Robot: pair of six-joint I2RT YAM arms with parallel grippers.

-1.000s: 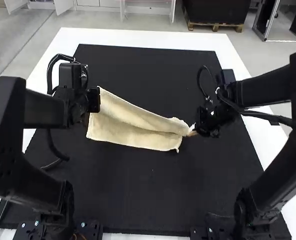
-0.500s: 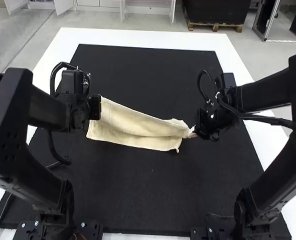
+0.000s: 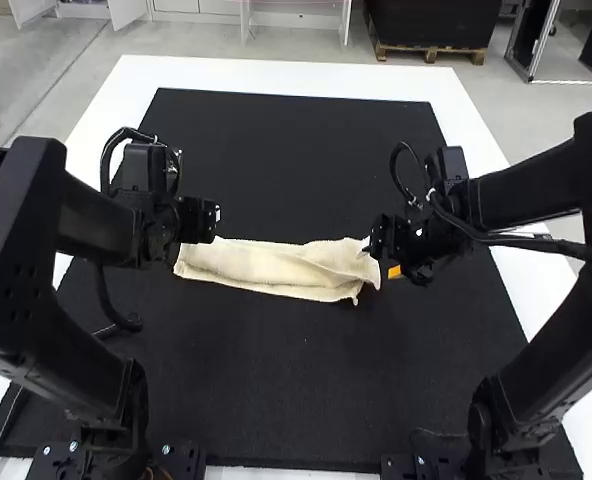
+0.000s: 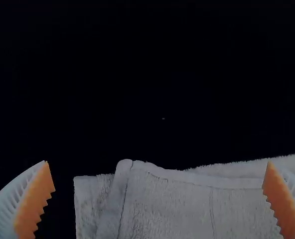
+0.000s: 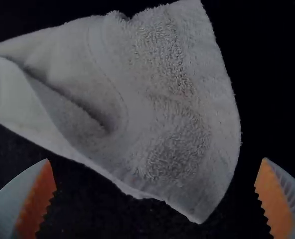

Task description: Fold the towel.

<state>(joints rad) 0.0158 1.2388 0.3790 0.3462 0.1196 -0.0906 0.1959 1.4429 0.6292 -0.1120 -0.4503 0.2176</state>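
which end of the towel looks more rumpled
The right end, nearest the right arm, bunches into curved folds; the left end lies flatter, with straighter hems.

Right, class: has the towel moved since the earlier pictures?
Yes: in the high view, the far edge of the towel has come down toward the near side of the black mat; its near edge lies about where it was.

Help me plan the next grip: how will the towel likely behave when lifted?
The towel will probably hang floppy, since it lies in soft creases. Its looped pile suggests it won't slip easily. Its overlapping layers look loose, so they may shift apart.
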